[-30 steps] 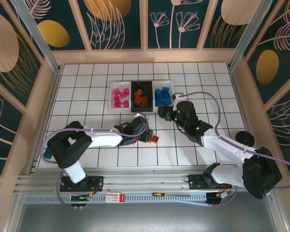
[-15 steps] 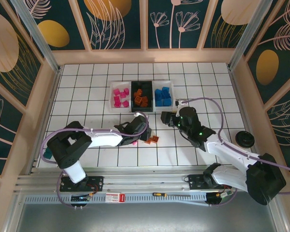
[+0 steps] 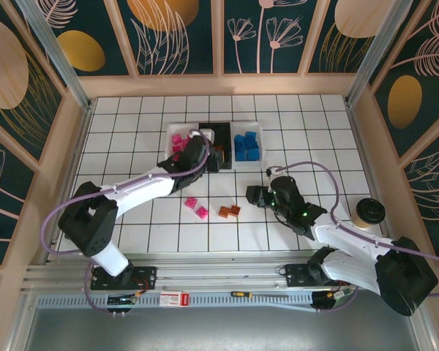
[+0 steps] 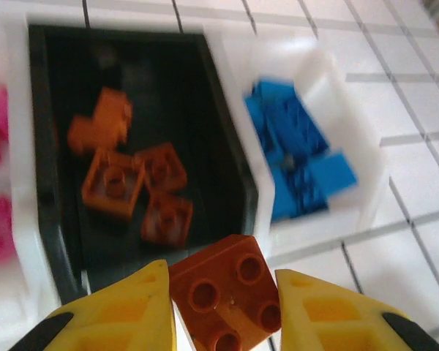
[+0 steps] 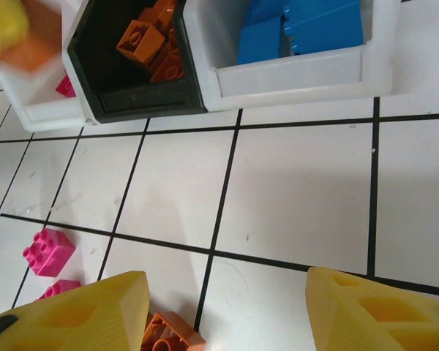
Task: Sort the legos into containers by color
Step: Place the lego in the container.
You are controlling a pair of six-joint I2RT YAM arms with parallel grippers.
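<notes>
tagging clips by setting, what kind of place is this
Probably a robot lab cell: a white tiled table walled by patterned panels, with left arm and right arm bolted to a metal rail.

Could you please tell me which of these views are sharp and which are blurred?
Left wrist view: black bin and blue bricks smeared, the held orange brick fairly crisp. Right wrist view: tiles and pink brick sharp, top-left corner smeared. Top external view: sharp, evenly lit.
</notes>
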